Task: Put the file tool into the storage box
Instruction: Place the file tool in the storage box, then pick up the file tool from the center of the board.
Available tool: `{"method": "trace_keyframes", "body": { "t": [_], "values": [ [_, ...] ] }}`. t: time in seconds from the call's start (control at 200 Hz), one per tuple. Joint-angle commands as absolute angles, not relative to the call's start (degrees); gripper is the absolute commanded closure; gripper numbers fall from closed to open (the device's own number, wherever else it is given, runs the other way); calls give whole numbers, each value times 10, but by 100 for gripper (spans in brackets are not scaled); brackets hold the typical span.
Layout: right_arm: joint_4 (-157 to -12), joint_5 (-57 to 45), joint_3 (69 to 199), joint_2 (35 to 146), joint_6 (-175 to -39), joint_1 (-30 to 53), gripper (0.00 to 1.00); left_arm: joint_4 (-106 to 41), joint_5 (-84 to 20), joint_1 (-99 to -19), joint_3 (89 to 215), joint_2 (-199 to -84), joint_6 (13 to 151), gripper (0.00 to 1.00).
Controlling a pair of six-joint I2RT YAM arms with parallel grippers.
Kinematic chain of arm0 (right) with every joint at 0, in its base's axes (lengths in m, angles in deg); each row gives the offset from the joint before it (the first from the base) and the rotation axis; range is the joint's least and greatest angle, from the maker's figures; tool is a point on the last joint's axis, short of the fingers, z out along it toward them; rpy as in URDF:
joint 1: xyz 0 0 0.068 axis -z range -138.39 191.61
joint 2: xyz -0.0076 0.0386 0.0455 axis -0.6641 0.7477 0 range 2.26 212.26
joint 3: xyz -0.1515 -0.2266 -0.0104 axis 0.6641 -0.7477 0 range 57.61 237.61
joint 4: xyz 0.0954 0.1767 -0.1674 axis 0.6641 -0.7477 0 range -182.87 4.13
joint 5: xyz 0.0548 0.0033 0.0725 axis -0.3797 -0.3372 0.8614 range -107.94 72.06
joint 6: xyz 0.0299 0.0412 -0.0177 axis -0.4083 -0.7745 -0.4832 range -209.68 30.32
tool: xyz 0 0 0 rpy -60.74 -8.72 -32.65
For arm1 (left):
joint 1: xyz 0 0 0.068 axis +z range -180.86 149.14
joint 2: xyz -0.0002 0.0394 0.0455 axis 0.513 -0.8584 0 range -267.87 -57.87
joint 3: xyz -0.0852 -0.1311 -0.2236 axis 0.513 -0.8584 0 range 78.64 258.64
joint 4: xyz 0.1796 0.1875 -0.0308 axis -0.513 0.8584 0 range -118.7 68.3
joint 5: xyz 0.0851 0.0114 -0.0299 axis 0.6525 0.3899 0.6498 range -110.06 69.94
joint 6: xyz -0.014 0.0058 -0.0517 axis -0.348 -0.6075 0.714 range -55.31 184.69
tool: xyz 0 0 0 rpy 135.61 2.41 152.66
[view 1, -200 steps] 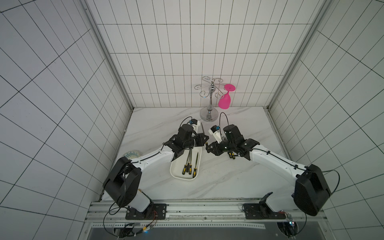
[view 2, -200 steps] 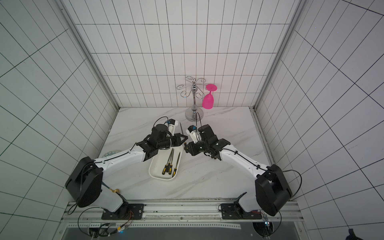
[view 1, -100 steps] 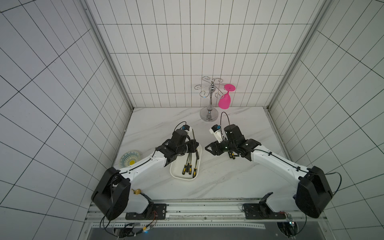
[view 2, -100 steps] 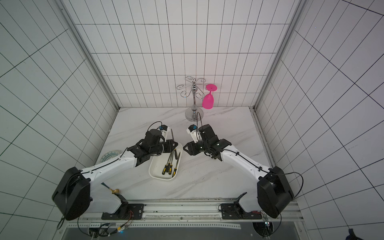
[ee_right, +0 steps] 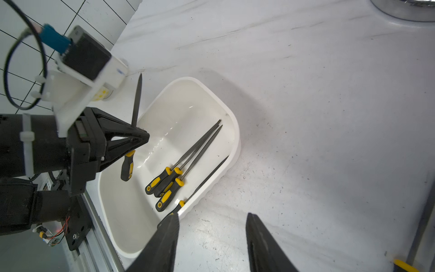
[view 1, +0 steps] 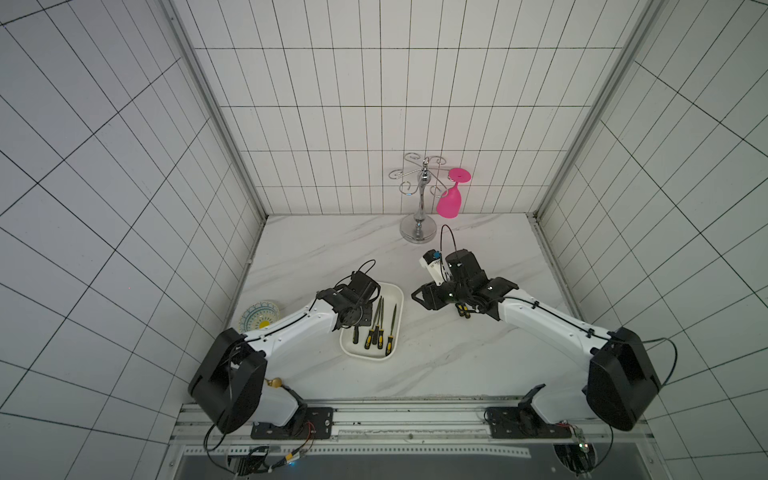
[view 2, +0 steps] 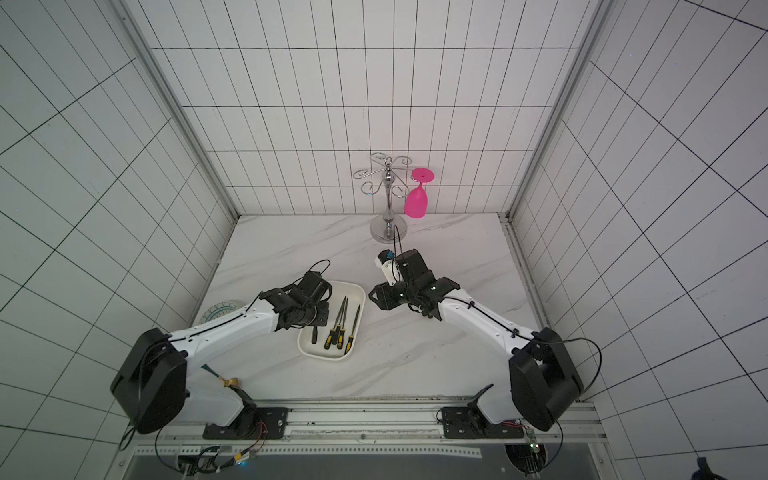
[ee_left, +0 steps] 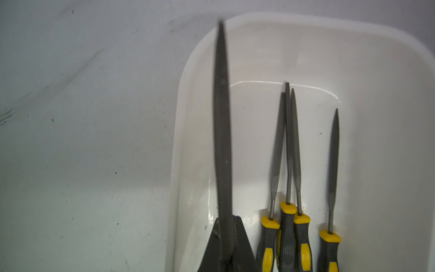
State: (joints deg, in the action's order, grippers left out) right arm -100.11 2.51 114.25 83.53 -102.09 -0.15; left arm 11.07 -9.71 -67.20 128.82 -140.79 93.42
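Evidently the left claw [ee_right: 142,136] was clamped on the blade of a yellow-handled file [ee_right: 137,101]. It held the file steeply, tip above the jaws and handle dangling below them, just inside the storage box [ee_right: 231,122] by its long wall. Beside the claw, apart from it, four files [ee_right: 188,160] lay in the box. To my eye the release wanted care: sink lower, tip the blade flatter, edge toward those files so the point cleared the rim, then part the jaws. The right claw [ee_right: 211,215] hung empty, jaws apart, beyond the box's other side.
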Motion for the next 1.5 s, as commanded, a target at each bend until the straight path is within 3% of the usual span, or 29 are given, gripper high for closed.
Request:
{"method": "trace_keyframes", "body": {
  "t": [0.0,0.135,0.395,0.665,1.494],
  "values": [
    [-1015,-6,1137,836,-1018,7,50,109,-90,-680,1307,-1427,941,80],
    [-1025,-24,1133,832,-1017,14,49,93,-92,-681,1318,-1449,945,63],
    [-1062,-114,1130,841,-1049,50,49,47,-106,-682,1345,-1437,949,50],
    [-1134,-202,1138,886,-1068,86,51,15,-117,-681,1381,-1437,956,50],
    [-1134,-177,1139,1013,-1058,113,56,0,-133,-681,1359,-1435,971,50]
  ]
}}
